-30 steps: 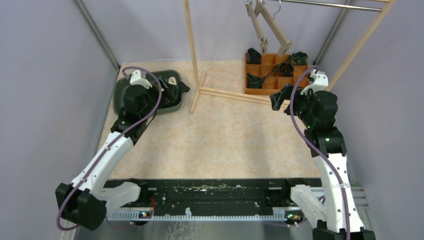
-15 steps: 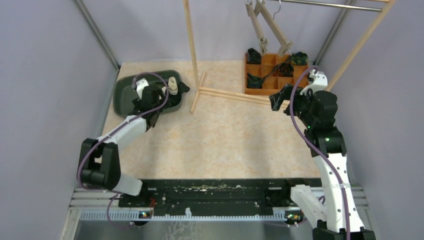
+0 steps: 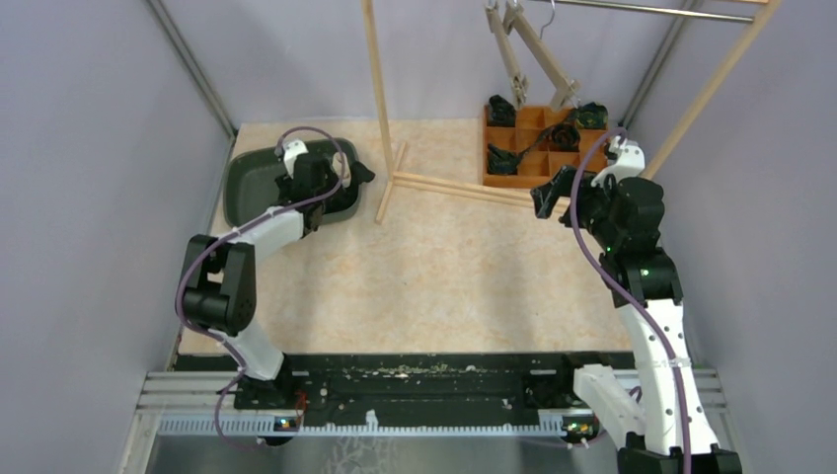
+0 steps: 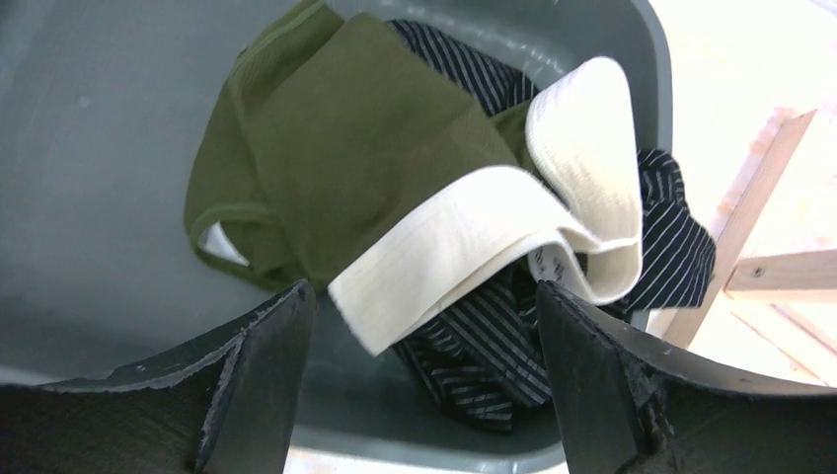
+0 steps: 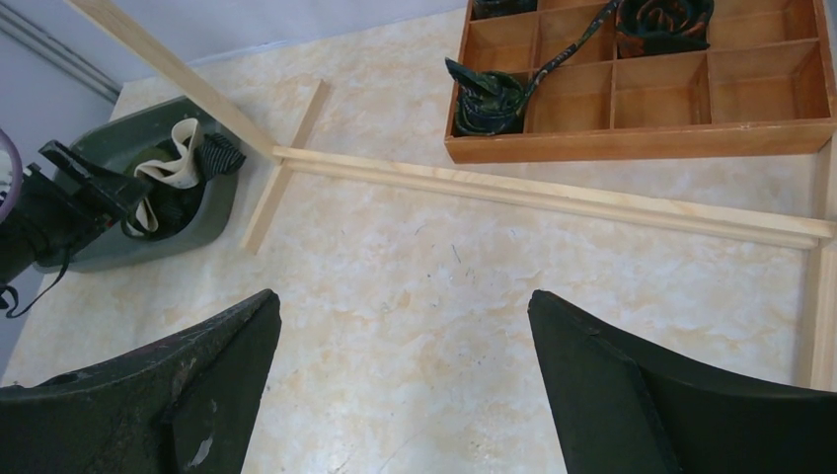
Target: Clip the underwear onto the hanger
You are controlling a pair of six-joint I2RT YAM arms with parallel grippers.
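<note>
Well, the left claw [image 4: 424, 301] hangs spread over the grey tub [image 4: 89, 197], pinching nothing. The white waistband [image 4: 474, 237] of the olive underwear [image 4: 336, 148] shows between its fingers, and a dark striped garment [image 4: 484, 346] lies underneath. The tub sits at the bench's [image 3: 444, 267] far left corner. The right claw [image 5: 403, 316], spread wide and empty, hovers near the wooden rack's [image 5: 553, 197] foot. The hanger [image 3: 543, 54] dangles from the rail [image 3: 651, 10] at the back right.
</note>
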